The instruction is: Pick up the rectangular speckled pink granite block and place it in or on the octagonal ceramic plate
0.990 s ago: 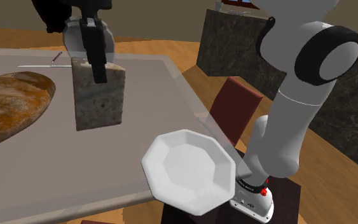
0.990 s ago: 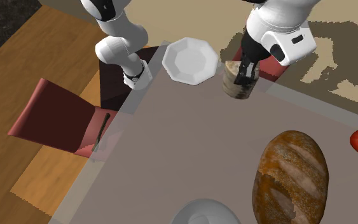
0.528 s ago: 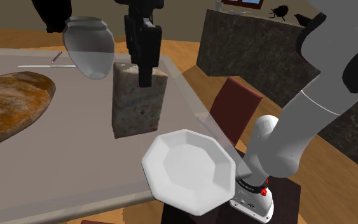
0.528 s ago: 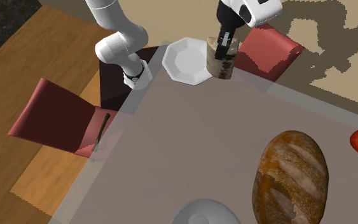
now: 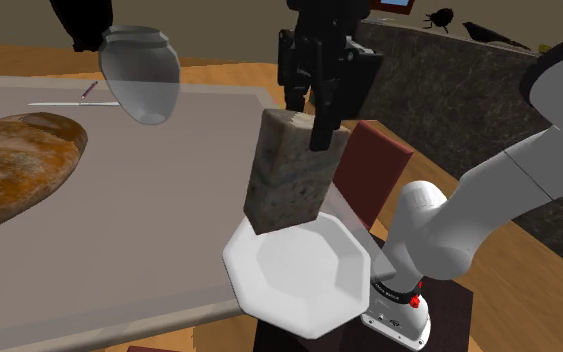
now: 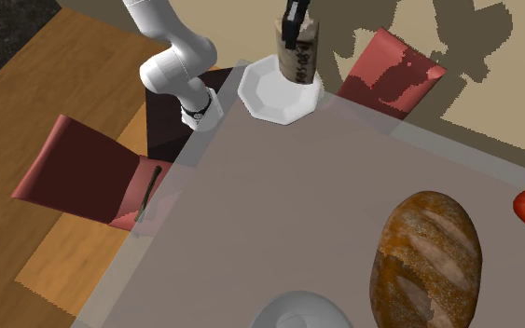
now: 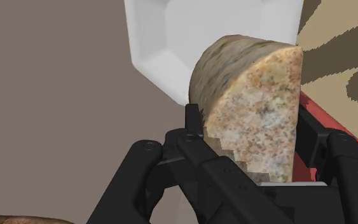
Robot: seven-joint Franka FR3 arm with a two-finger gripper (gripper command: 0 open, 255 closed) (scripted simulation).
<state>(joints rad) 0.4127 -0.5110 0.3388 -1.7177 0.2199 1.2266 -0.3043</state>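
Aloft, claw [image 5: 307, 120] clamped on speckled stone block [image 5: 284, 185], hanging above white octagonal plate [image 5: 309, 278]

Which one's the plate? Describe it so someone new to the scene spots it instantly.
Start at the grey table and go to the corner nearest the arm's white base. The plate sits there, partly overhanging the edge, under the speckled stone block. It is the only plain white, eight-sided dish; the brown bread loaf lies far across the table.
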